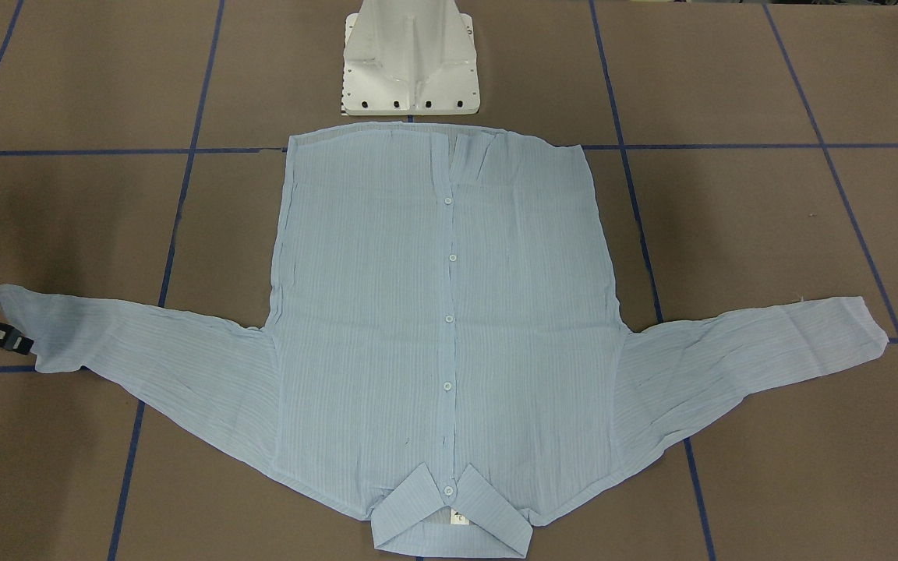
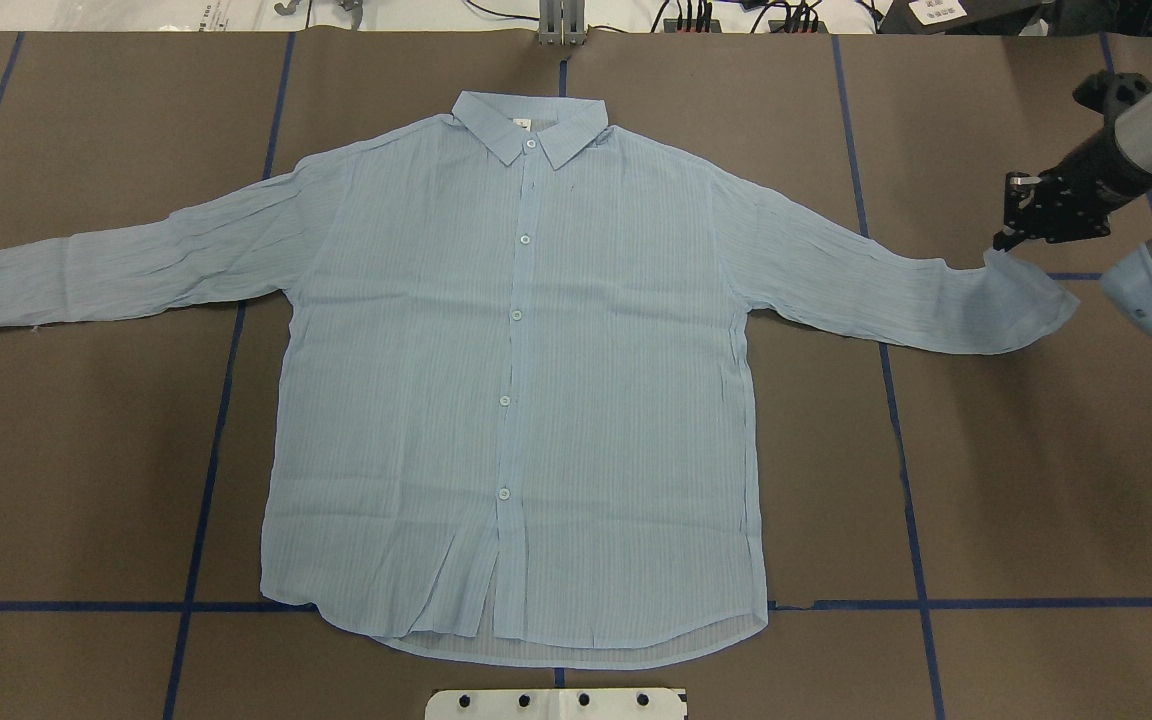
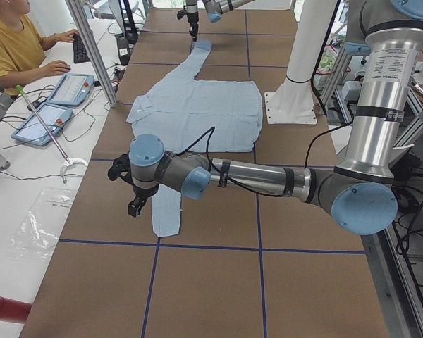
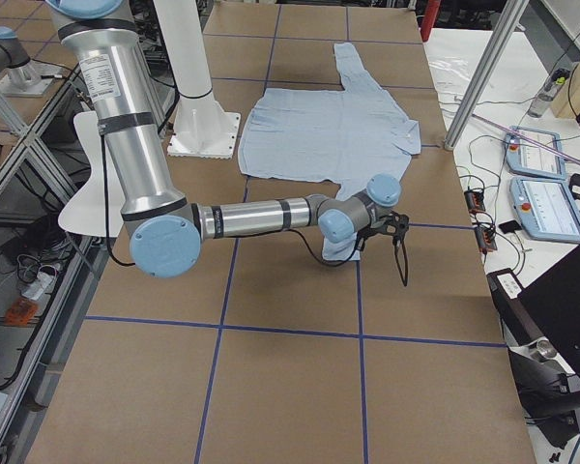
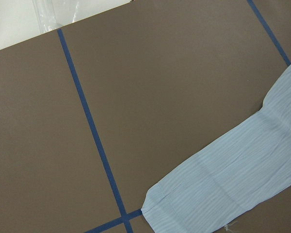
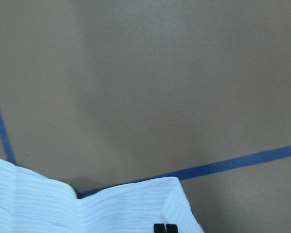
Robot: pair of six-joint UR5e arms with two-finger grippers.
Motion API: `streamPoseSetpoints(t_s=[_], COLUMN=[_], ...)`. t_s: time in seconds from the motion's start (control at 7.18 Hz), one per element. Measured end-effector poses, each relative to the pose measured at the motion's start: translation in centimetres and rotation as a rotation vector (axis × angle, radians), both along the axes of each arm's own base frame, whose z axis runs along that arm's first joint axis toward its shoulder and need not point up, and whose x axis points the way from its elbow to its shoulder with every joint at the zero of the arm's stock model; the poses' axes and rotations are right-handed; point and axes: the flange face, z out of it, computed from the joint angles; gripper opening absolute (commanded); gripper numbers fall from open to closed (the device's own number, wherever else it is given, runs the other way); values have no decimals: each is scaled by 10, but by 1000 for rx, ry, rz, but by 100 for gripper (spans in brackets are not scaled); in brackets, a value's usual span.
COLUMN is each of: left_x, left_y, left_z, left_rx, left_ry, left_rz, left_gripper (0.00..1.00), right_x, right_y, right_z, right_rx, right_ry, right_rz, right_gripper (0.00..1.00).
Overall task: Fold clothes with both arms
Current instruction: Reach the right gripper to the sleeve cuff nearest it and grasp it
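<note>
Light-blue striped shirt (image 2: 536, 380) is lying flat, front up and buttoned, on the brown table (image 2: 1036, 480). In the overhead view the collar is pointing to 12 o'clock, the hem to 6, and the sleeves are spreading toward 9 and 3.

Pose, right arm (image 4: 261, 215): reaching out low and nearly level over the table, wrist bending down at the 3 o'clock cuff (image 2: 1021, 300). The right tool (image 2: 1004, 240) is pinching that cuff's 12 o'clock corner. Its black fingertips (image 6: 159, 228) are pressing together on the fabric, and the corner is lifting slightly off the table.

Pose, left arm (image 3: 261, 179): stretching out level as well, wrist turned down. The left tool (image 3: 135, 204) is hanging over bare table just beside the 9 o'clock cuff (image 5: 184, 204), apart from it.

Hard to read: the left tool is showing only in the side view, small and dark, but it is open. The front view is cropping the right tool at its 9 o'clock edge.
</note>
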Motion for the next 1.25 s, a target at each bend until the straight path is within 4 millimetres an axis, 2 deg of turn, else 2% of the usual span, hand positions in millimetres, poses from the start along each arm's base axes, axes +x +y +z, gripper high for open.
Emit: streamPoseSetpoints(t_s=[0.28,0.56,0.84,1.11,1.25], left_x=[0,-1,0,0,0], left_y=[-3,-1,1,4,5], left_z=[-7,-6,-2,2,4], left_rx=[34,42,37,30,26], left_ry=[-1,0,0,1,2], left_rz=[-1,-1,0,1,1], left_gripper=[100,100,100,100,99], right_x=[-79,-147,-216,-282,-313], right_y=[-18,-36,-64,-68,-65], right_z=[-93,-180,-268,-347,-380], right_rx=[-60,-104,-111,-104,-97], right_ry=[-46,-63,-65,-65,-67], right_rz=[40,121,196,246,267], right_gripper=[0,0,0,0,0])
